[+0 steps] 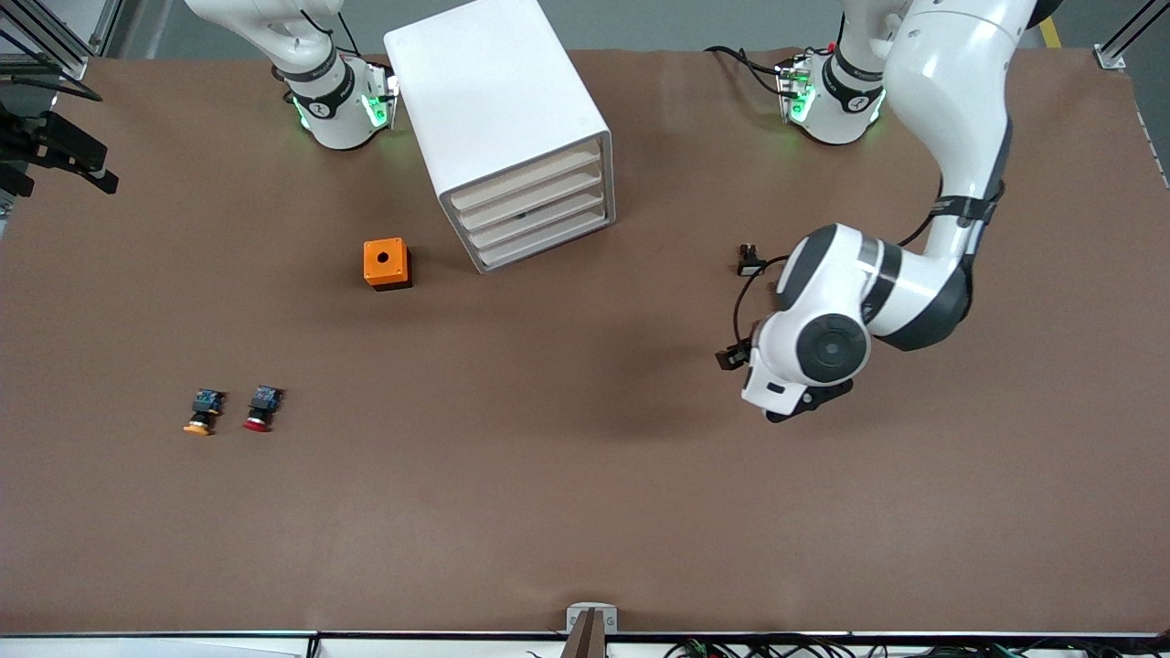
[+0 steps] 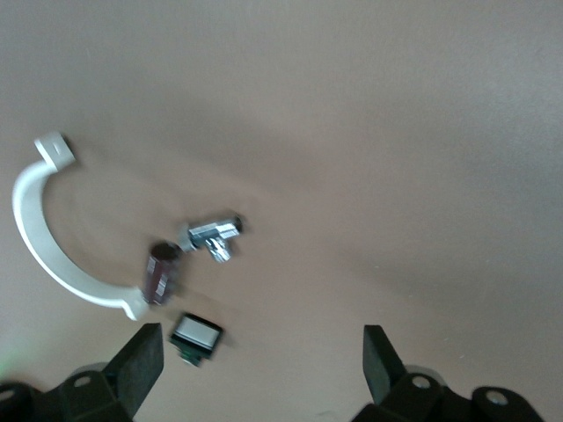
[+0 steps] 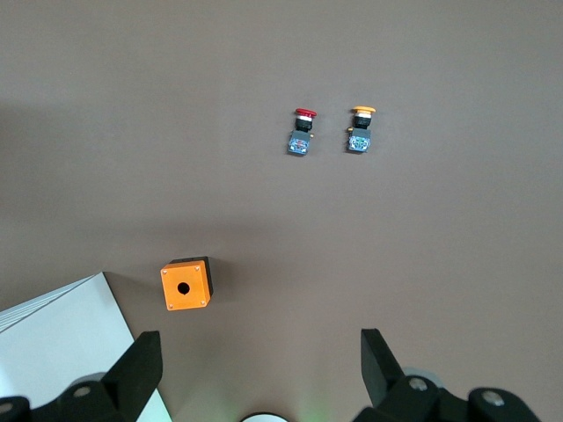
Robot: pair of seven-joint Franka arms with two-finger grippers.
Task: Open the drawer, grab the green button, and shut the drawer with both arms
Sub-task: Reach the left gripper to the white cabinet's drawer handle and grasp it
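Nothing of the task is being handled yet: all four drawers are sitting shut in the white cabinet (image 1: 512, 128), and the opening step is only being prepared. A faint green speck is showing through the front of the drawer (image 1: 535, 217) third from the top; that is probably the button (image 1: 522, 217), though it is too small to be sure.

The left gripper (image 1: 809, 400) is hanging over the table (image 1: 585, 512) toward the left arm's end, well apart from the cabinet. Its wrist view is showing its jaws spread wide with nothing between them, and some small parts lying on the table beneath, among them a curved white clip (image 2: 53, 237). The right gripper (image 3: 255, 365) is waiting up near its base; its jaws are likewise standing open and empty, looking down on the orange box (image 3: 186, 284), which is sitting just beside the cabinet.

An orange-capped button (image 1: 201, 412) and a red-capped button (image 1: 262, 408) are lying side by side nearer the front camera, toward the right arm's end; neither is the one wanted.

The next move is calling for one arm to travel to the cabinet front, line up with the lip of that third drawer and pull it straight out, probably while the other is steadying the cabinet.
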